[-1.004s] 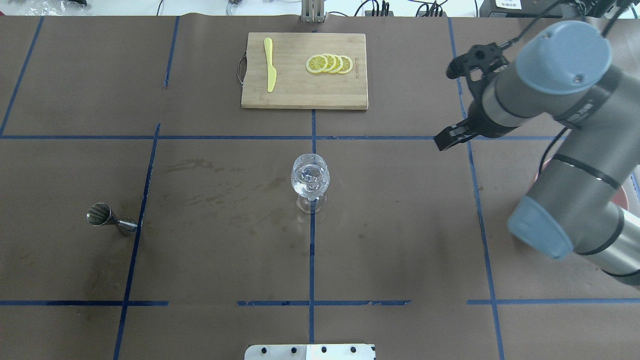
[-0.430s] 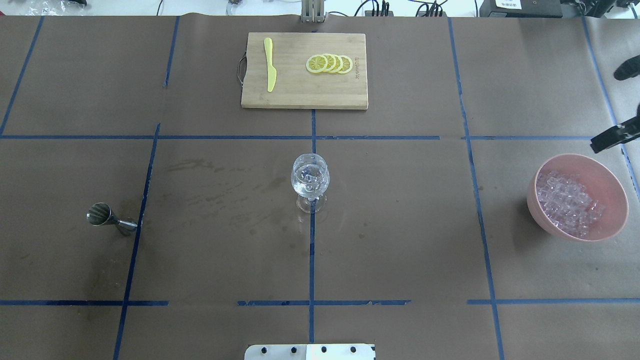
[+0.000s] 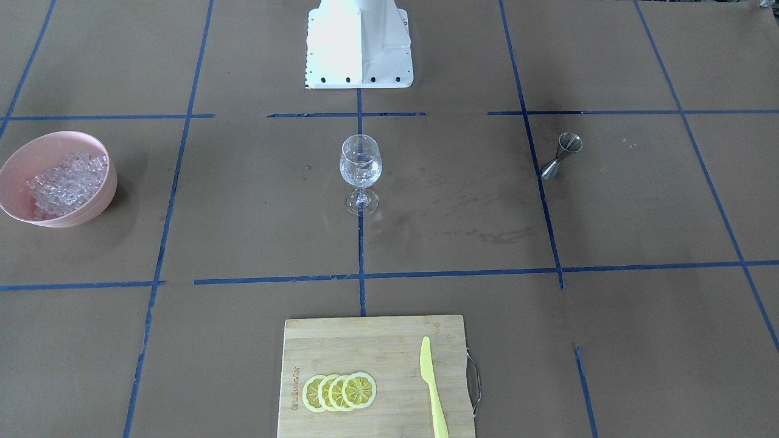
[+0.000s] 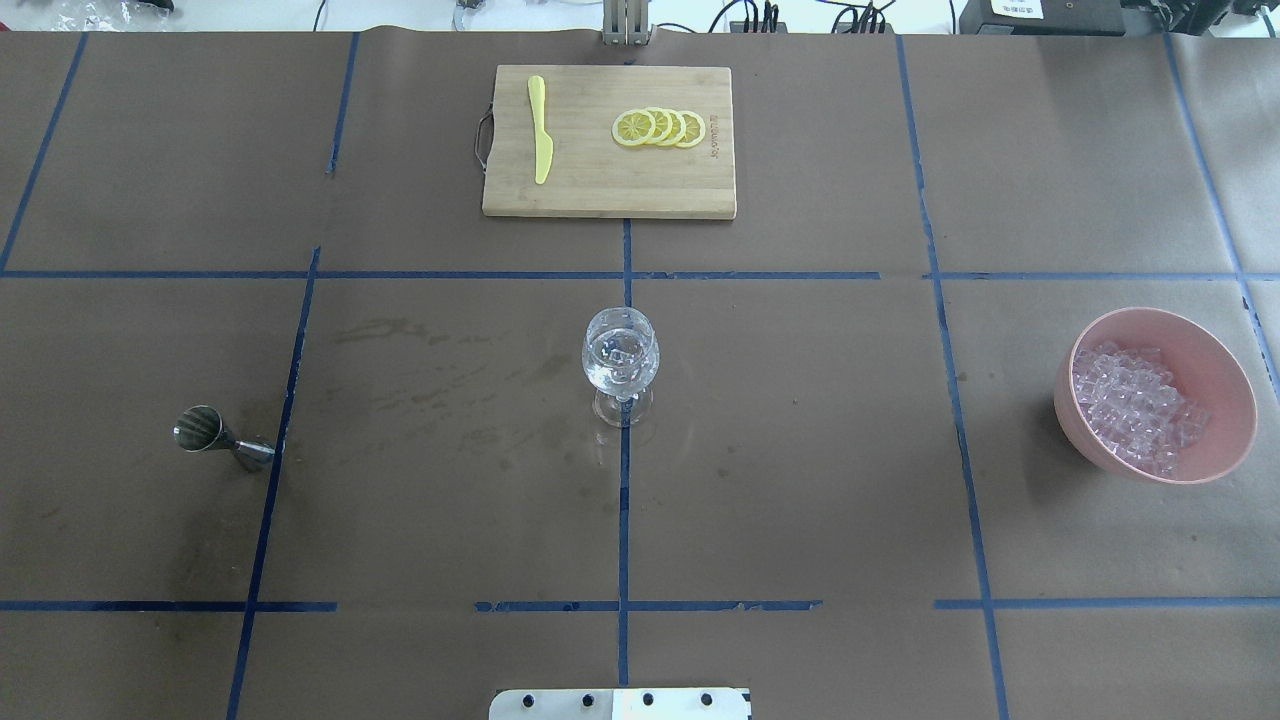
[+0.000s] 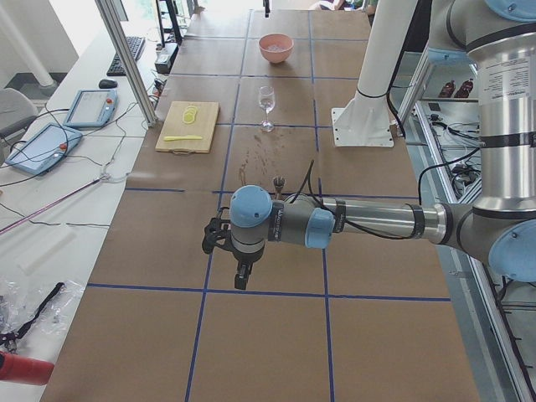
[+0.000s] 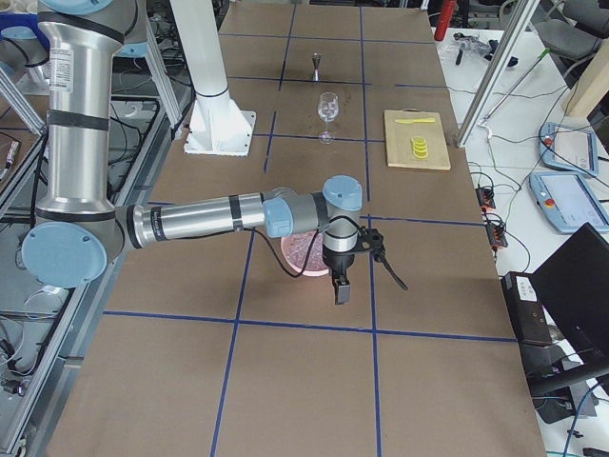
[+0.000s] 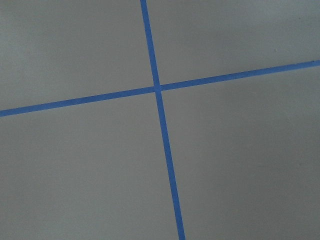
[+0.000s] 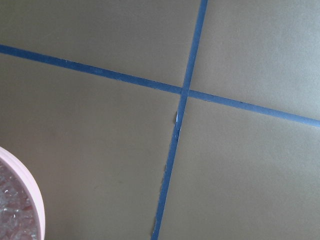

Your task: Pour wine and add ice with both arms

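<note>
The wine glass [image 4: 620, 365] stands upright at the table's centre with clear, glassy contents in its bowl; it also shows in the front view [image 3: 360, 167]. The ice [image 4: 1135, 405] fills a pink bowl [image 4: 1230, 370] at the right. A steel jigger [image 4: 222, 438] stands upright at the left. Neither arm shows in the overhead or front view. My left gripper [image 5: 228, 260] hangs over bare table far beyond the jigger. My right gripper [image 6: 335, 286] hangs just past the bowl [image 6: 303, 252]. I cannot tell whether either is open or shut.
A bamboo cutting board [image 4: 608, 195] at the far middle carries lemon slices [image 4: 658, 128] and a yellow knife [image 4: 540, 130]. The white base block [image 3: 359, 42] stands at the near edge. Blue tape lines cross the brown table cover.
My right arm has swung out of the overhead view to the right, uncovering the pink bowl of ice. The glass, jigger and board have not moved.
</note>
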Motion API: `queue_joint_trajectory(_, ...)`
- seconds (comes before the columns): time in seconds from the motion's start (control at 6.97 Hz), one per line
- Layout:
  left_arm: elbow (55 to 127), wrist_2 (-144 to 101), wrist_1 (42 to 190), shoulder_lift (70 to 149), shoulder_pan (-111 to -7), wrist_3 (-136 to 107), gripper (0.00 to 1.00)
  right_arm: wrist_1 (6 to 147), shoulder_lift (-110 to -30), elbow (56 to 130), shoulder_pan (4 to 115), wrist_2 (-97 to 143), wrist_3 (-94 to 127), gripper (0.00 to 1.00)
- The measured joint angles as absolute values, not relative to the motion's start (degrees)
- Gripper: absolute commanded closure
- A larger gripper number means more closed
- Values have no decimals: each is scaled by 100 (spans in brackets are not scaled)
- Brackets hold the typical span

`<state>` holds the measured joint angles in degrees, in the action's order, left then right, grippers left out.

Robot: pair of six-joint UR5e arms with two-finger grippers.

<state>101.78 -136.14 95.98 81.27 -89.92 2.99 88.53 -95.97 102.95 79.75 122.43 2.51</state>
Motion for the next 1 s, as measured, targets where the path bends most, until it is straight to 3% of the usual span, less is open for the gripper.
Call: queue_joint_trajectory(1.0,10274,-13619,9598,8105,-8992,308,0,9230,-9697,10091,8539,12982,45,0)
